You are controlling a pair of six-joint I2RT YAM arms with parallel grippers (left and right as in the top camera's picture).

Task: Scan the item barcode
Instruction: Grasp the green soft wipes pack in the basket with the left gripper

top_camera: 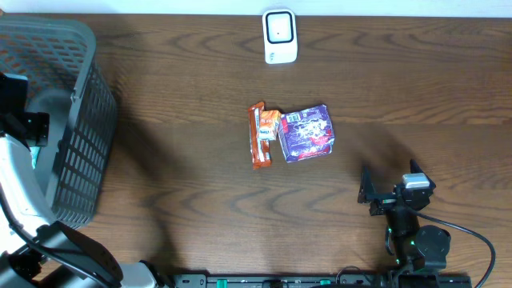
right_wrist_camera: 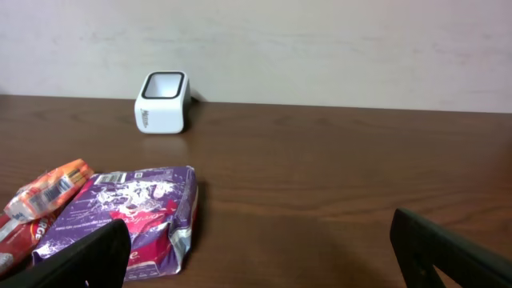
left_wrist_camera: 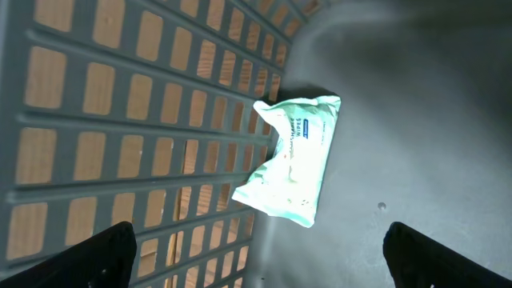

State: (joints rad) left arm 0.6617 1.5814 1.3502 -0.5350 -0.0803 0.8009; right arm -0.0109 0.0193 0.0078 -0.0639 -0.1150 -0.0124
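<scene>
1. Right gripper: jaws spread wide, holding nothing. It hangs low over the table, to the front right of the purple pouch and apart from it.
2. Left gripper: jaws spread wide, holding nothing. It is inside the grey basket, well to the left of the purple pouch. Below it a pale green wipes pack lies on the basket floor, one long edge against the slatted wall.
3. Purple pouch: lies flat mid-table, its edges turned slightly off square to the table's far edge. An orange wrapper lies lengthways just beside its left edge. The two touch.
4. Scanner: white with a dark window, standing well behind the purple pouch and slightly left of it, at the table's far edge.
5. Open room: bare wood shows behind the purple pouch up to the scanner, across its whole right side, in front of it, and left of the orange wrapper up to the basket wall.
</scene>
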